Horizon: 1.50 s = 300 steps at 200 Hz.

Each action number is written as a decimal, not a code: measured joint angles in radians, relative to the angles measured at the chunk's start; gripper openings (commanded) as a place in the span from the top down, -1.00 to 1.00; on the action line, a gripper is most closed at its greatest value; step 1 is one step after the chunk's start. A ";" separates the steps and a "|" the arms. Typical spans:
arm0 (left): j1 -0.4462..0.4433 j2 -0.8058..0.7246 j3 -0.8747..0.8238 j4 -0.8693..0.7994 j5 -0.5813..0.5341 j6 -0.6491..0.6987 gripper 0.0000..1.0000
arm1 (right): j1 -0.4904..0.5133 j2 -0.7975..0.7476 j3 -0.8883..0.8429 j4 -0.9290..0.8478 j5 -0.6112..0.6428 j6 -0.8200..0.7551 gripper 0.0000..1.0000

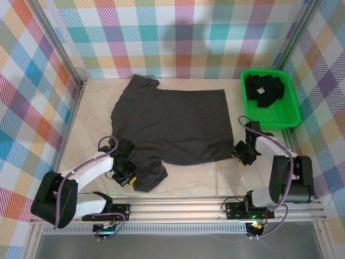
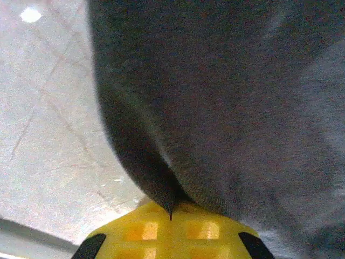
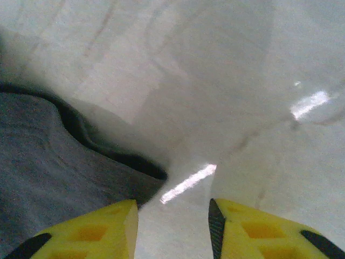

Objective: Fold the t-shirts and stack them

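left gripper (image 2: 171, 217) clenched on a sleeve of the t-shirt (image 1: 172, 121) near the worktop's (image 1: 205, 181) front edge; right gripper (image 3: 172, 210) parted, empty, just beside its hem.

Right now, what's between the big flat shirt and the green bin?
Just a thin strip of bare table, which you can see from the top camera. The flat shirt and the green bin don't touch.

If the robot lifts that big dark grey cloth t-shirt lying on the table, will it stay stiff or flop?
Probably flop: the dark grey cloth t-shirt bunches into a soft fold where the left gripper pinches it. Likely light too: its edge ripples up off the pale table.
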 measured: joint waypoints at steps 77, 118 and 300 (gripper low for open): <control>0.000 -0.151 0.090 -0.173 -0.072 0.071 1.00 | -0.003 0.018 0.023 0.014 0.014 0.055 1.00; 0.000 -0.171 0.094 -0.268 -0.087 0.084 1.00 | -0.003 -0.243 -0.004 -0.113 0.113 0.123 1.00; 0.016 -0.109 0.367 -0.386 -0.146 0.085 1.00 | -0.003 -0.283 0.059 -0.295 0.116 0.146 1.00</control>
